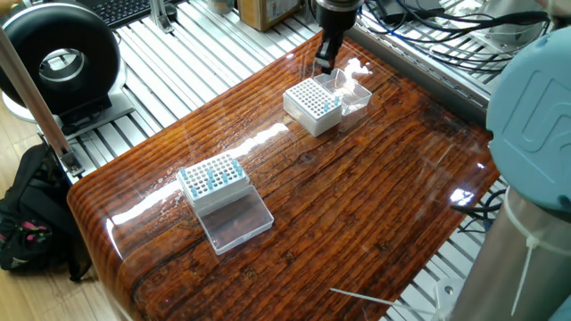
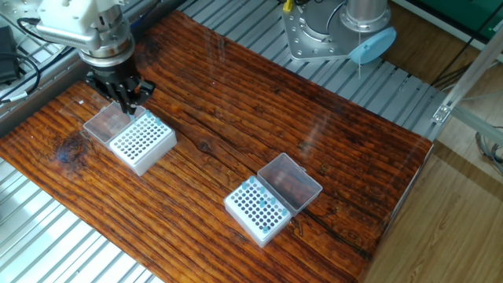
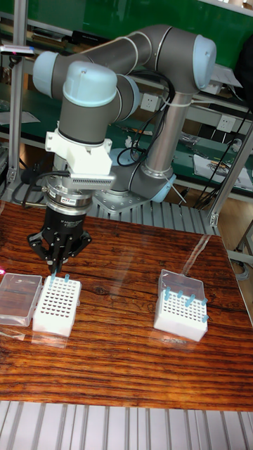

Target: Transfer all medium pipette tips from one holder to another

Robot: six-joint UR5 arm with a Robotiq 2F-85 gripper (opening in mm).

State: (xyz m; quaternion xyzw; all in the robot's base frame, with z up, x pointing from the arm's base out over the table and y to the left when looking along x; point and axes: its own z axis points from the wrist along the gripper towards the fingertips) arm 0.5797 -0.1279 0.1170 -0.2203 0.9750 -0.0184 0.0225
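A white grid holder (image 1: 310,105) (image 2: 141,141) (image 3: 57,307) stands at the far end of the wooden table. A few pale-blue medium pipette tips (image 1: 332,104) (image 2: 156,123) (image 3: 67,280) stick up along one of its edges. My gripper (image 1: 325,62) (image 2: 126,102) (image 3: 54,269) hangs just above that edge, fingers pointing down. It is open by a narrow gap, and a pale-blue tip shows between the fingers. A second holder (image 1: 212,176) (image 2: 258,206) (image 3: 181,314), well apart from the gripper, carries several blue tips.
Each holder has a clear lid lying open beside it (image 1: 357,89) (image 1: 236,220). A black round device (image 1: 67,58) and a black bag (image 1: 27,223) sit off the table's left. Cables (image 1: 428,27) run behind the table. The arm's base (image 2: 346,31) stands on the aluminium frame.
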